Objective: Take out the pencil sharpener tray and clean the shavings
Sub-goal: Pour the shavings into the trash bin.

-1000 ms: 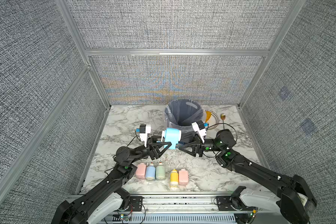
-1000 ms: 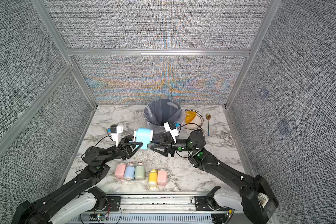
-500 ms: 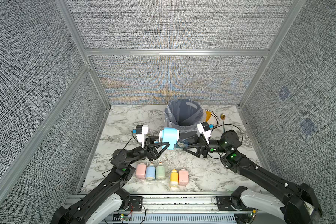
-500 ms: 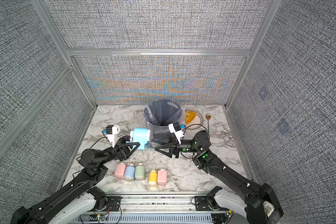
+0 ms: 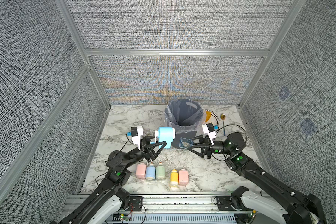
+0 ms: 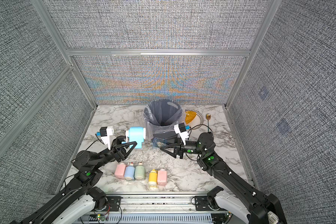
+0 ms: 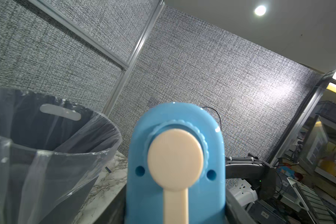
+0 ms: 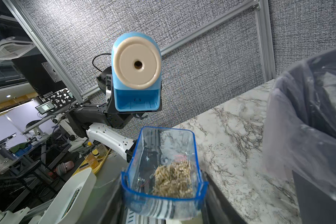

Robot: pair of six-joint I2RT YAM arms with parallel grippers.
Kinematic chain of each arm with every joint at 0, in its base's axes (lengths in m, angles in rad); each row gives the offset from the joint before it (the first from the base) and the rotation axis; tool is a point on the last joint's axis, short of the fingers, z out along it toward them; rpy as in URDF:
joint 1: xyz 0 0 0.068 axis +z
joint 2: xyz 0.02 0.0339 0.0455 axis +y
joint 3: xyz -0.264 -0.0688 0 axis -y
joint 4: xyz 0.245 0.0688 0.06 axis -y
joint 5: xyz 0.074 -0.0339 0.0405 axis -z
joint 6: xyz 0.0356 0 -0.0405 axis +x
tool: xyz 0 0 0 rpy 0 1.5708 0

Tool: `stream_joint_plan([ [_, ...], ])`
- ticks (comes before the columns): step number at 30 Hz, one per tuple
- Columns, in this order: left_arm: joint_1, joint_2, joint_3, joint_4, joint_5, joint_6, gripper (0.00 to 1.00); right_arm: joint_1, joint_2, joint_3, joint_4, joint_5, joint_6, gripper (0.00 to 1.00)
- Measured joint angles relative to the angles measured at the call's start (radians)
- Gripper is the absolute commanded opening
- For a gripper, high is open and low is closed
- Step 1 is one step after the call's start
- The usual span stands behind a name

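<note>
Currently left hand (image 5: 159,142) grips the blue pencil sharpener (image 5: 165,135), held clear of the table (image 5: 124,120) near its middle, bottom slot empty. Meanwhile right hand (image 5: 189,144) pinches the clear tray (image 5: 184,143) just beside it, in front of the bin (image 5: 183,116) at the far edge; tray level, shavings (image 8: 173,178) piled inside.
</note>
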Motion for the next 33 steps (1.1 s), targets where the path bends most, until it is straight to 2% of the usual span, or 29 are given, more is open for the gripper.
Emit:
stream_joint_plan([
  [10,0.0,-0.094,-0.138,-0.106,-0.24,0.119,0.16,-0.002,0.012,0.01,-0.036,0.049,-0.004,0.42],
  [14,0.001,-0.158,-0.159,-0.135,-0.298,0.151,0.16,-0.002,0.02,0.038,-0.055,0.083,-0.01,0.42],
  [21,0.001,-0.195,-0.166,-0.157,-0.285,0.177,0.16,-0.002,0.069,0.138,-0.121,0.182,-0.013,0.42],
  [33,0.001,-0.217,-0.178,-0.148,-0.229,0.176,0.16,-0.004,0.194,0.373,-0.352,0.391,0.073,0.42],
])
